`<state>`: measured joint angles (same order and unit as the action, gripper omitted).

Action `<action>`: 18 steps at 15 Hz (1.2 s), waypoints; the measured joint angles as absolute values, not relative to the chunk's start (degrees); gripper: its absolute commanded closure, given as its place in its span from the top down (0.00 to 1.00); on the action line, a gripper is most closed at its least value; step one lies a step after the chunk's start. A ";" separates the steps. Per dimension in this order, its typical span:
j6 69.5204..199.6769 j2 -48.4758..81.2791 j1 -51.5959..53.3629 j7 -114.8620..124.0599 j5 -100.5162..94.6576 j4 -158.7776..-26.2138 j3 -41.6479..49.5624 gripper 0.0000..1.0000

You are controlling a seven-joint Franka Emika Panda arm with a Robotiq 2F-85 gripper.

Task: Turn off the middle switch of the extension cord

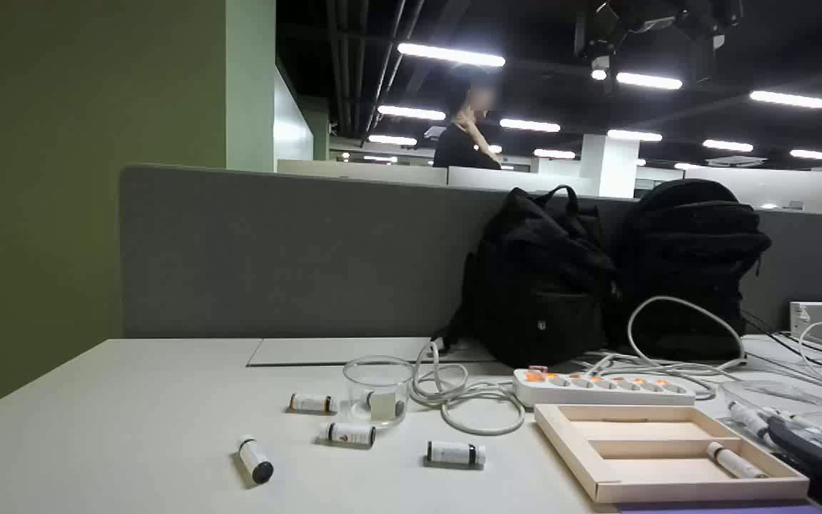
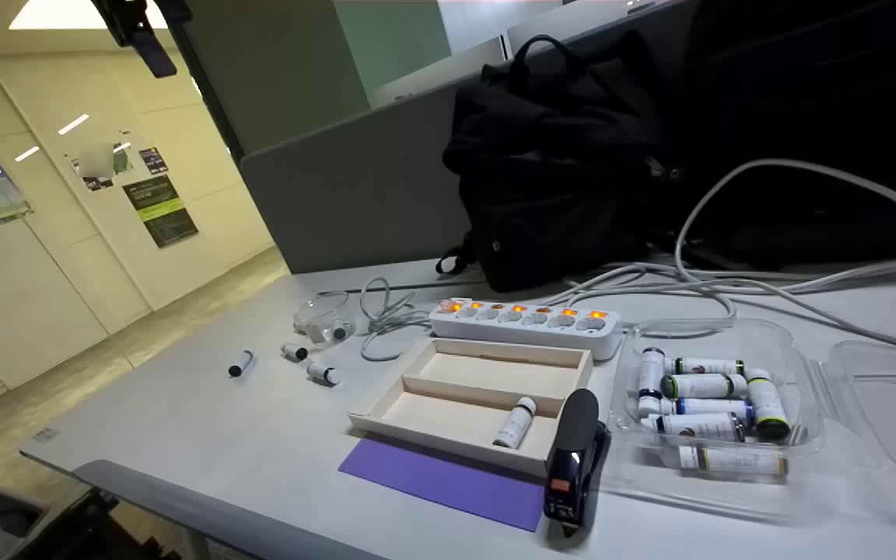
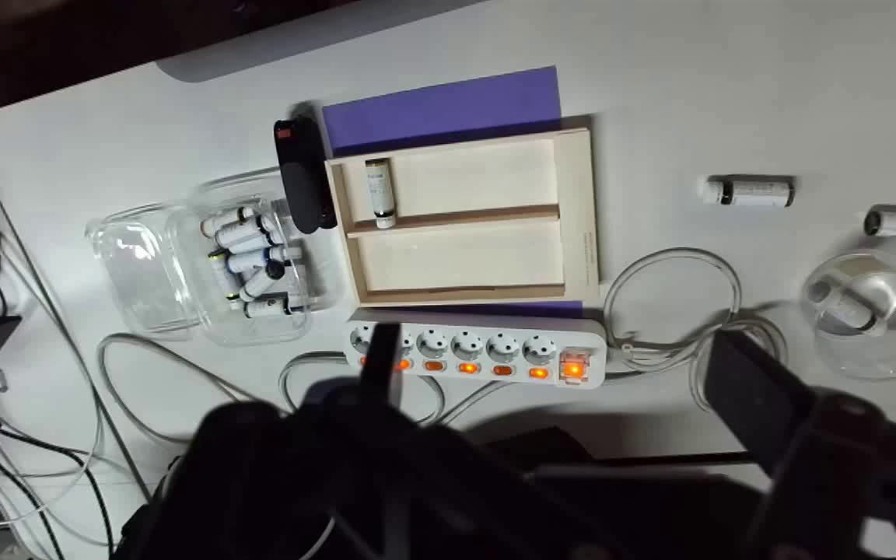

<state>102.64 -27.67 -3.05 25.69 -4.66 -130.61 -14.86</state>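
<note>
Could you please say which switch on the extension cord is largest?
The lit, squarish end switch nearest the clear cup; the other switches are noticeably slimmer.

ceiling lights glaring | wrist view dim | claw dark, blurred

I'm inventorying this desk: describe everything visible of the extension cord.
The extension cord, a long, white, plastic-looking strip, lies flat on the table beside the wooden tray, contact unclear. Its six sockets face up, empty. Four small switches glow orange, two are dark; the larger end switch glows. Pale cable loops past that end.
</note>
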 measured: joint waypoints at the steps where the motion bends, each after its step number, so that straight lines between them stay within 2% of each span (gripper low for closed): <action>1: 102.71 -27.64 -3.05 25.69 -4.66 -130.61 -14.86 1.00; 18: 104.82 -26.86 -2.45 25.62 -4.60 -130.74 -13.90 1.00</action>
